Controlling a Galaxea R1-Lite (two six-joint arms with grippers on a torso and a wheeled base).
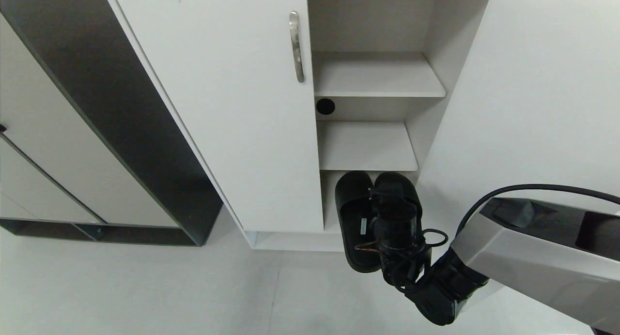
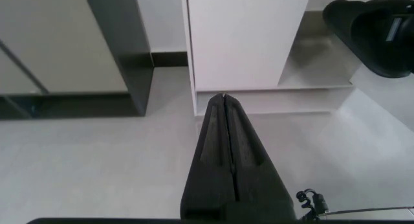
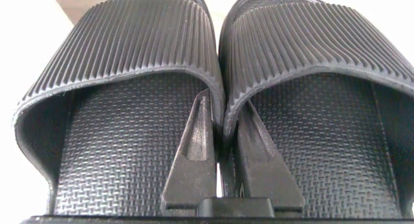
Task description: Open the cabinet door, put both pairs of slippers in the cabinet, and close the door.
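One pair of black slippers [image 1: 357,214] is hanging from the right gripper [image 3: 224,106]. Its fingers are pinching the slippers' two inner side walls together and are almost closed, with only the doubled rubber between them. The pair is hanging in the air in front of the cabinet [image 1: 218,131], toes pointing toward its lowest compartment [image 1: 330,204] and heels pointing away from the cabinet's front. The cabinet's open door [image 1: 533,83] is standing wide beside the arm. The left gripper [image 2: 224,98] is holding nothing, its fingers pressed flat together, and is hanging over the floor in front of the cabinet's base.

Placing looks like the step in hand, and depth is what matters most. The pair should be going straight in until the heels are fully inside the cabinet's front edge, otherwise the door will be catching on them. Soles should be staying level and passing under the cabinet's middle shelf [image 1: 365,146] without clipping it. The safest release is probably lowering until both soles are resting flat, parting the fingers only a little, then drawing straight back so the straps are not dragging along.
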